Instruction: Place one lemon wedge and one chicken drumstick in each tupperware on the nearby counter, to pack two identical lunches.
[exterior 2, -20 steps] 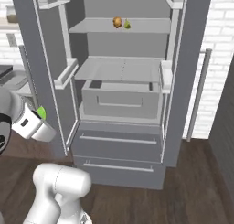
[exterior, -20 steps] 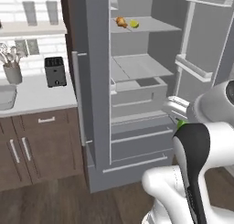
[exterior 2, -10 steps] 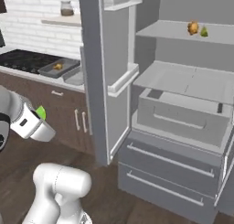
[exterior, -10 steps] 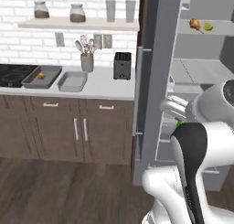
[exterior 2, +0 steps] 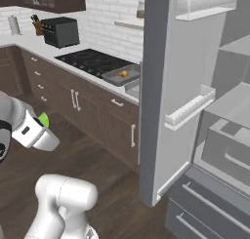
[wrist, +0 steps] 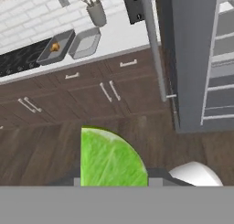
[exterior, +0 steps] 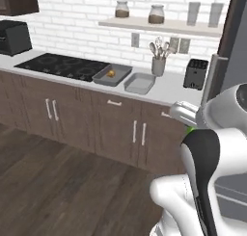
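While the end effector (wrist: 114, 184) grips a lemon wedge (wrist: 111, 158), base sway could loosen it. Both tupperware (exterior: 112, 74) sit far off on the counter (exterior: 169, 88).

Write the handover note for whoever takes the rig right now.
Tool: shut on the lemon wedge, carried above the floor, short of the counter.
Tupperware: two side by side on the counter beside the stovetop. The one nearer the stovetop holds a chicken drumstick; the other looks empty.
Done: one drumstick placed.
Left: drop this wedge, then one more wedge and one more drumstick.
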{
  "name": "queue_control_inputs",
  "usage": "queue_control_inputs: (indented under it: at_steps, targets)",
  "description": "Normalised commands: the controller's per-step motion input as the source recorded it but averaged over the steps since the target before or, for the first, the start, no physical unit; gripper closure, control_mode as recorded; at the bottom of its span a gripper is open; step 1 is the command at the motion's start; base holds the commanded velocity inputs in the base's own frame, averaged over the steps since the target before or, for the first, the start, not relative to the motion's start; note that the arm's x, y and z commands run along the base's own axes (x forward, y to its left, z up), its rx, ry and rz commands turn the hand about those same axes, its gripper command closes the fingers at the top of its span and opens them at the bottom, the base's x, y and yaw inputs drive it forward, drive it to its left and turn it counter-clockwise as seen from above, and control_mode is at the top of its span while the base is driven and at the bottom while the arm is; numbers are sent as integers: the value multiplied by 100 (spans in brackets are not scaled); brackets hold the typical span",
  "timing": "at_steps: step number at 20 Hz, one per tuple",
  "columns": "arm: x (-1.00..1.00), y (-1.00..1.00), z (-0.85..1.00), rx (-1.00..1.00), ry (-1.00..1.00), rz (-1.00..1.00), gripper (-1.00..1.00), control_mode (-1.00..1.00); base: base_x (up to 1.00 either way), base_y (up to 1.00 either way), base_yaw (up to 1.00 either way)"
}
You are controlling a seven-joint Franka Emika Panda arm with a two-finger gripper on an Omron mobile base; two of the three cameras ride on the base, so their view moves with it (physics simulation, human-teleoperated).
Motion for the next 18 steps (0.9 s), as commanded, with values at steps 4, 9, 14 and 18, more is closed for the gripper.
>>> queue_control_inputs:
  at_steps: [4, 9, 14, 18]
  targets:
    - [0, 0, 0, 0, 0, 0, 100, 100, 100, 80, 29]
    - [0, 0, 0, 0, 0, 0, 100, 100, 100, 68, 21]
    - [0, 0, 0, 0, 0, 0, 100, 100, 100, 54, 8]
    - [0, 0, 0, 0, 0, 0, 100, 100, 100, 47, 1]
